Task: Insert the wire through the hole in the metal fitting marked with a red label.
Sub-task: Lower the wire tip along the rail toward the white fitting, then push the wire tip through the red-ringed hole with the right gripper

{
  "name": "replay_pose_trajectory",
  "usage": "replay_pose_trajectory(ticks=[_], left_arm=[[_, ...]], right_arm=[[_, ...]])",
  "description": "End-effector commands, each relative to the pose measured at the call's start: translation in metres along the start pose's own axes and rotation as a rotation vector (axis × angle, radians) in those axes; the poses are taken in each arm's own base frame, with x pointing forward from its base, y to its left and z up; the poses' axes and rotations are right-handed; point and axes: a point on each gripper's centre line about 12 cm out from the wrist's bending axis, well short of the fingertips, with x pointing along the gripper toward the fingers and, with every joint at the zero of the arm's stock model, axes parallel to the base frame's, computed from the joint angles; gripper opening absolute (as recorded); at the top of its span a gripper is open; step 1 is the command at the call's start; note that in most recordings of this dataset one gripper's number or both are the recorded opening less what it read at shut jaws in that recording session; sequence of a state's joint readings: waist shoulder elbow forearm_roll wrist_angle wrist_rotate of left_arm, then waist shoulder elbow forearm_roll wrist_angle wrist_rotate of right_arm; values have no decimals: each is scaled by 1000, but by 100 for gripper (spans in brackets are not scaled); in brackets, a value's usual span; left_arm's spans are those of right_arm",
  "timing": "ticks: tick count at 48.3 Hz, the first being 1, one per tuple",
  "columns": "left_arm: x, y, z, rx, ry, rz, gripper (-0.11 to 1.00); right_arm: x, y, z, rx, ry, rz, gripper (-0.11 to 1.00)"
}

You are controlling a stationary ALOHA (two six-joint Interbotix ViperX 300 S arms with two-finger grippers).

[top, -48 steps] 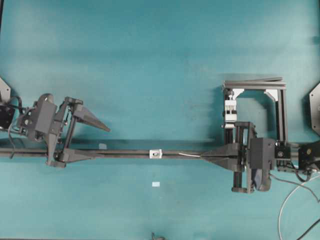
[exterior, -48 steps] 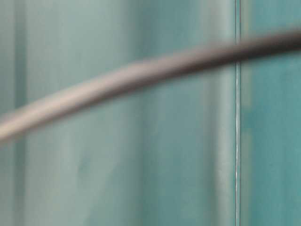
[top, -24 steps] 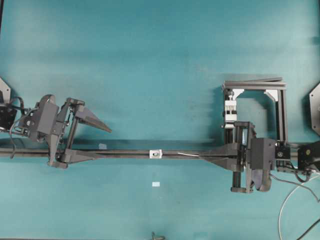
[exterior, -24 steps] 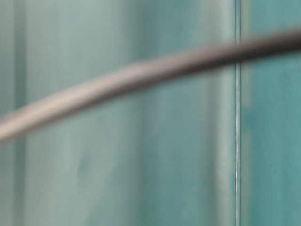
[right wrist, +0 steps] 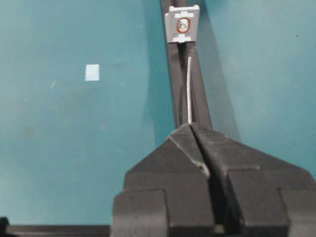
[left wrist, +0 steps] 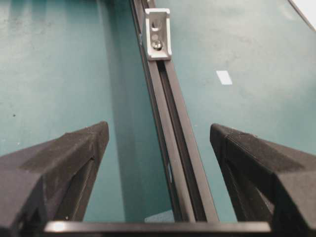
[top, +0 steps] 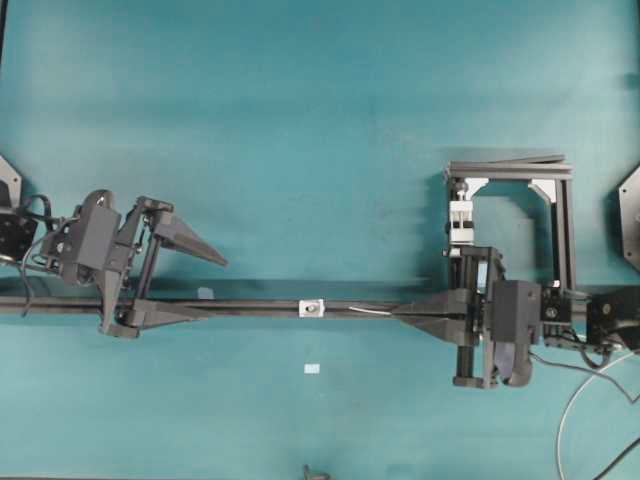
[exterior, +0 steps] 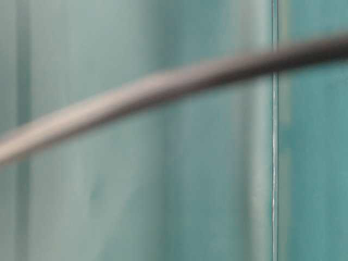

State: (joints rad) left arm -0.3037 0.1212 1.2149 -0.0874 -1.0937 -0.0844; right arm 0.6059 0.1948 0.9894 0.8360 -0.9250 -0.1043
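The metal fitting [top: 314, 307] is a small silvery bracket on a long black rail [top: 250, 305]. In the right wrist view the fitting [right wrist: 182, 24] shows its hole [right wrist: 182, 24] ringed in red. My right gripper [top: 398, 311] is shut on the thin pale wire [top: 368, 309], whose free end points at the fitting and stops short of it; the wire [right wrist: 189, 91] sticks out of the closed tips [right wrist: 190, 125]. My left gripper [top: 208, 285] is open and empty, its fingers either side of the rail, left of the fitting [left wrist: 157, 33].
A black frame with a white clamp block [top: 460, 220] stands at the back right. A small white tag [top: 311, 369] lies in front of the rail. Grey cables [top: 580, 390] trail at the right edge. The table-level view shows only a blurred dark cable [exterior: 163, 87].
My right gripper has moved left along the rail with the wire, bringing its tip closer to the fitting. My left gripper has shifted slightly right.
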Motion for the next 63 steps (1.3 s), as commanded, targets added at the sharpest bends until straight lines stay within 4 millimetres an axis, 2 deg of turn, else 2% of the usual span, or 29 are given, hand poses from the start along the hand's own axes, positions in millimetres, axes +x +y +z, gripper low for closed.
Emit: replay_pose_trajectory(ticks=[1,63], left_arm=[[2,-2,6,2,-25,-7,82],[6,-3,8,2,-28,-11,81]], right_arm=[[3,2,8,16,-28,-2,-1],[24,3,13,-27,-43,18,-1]])
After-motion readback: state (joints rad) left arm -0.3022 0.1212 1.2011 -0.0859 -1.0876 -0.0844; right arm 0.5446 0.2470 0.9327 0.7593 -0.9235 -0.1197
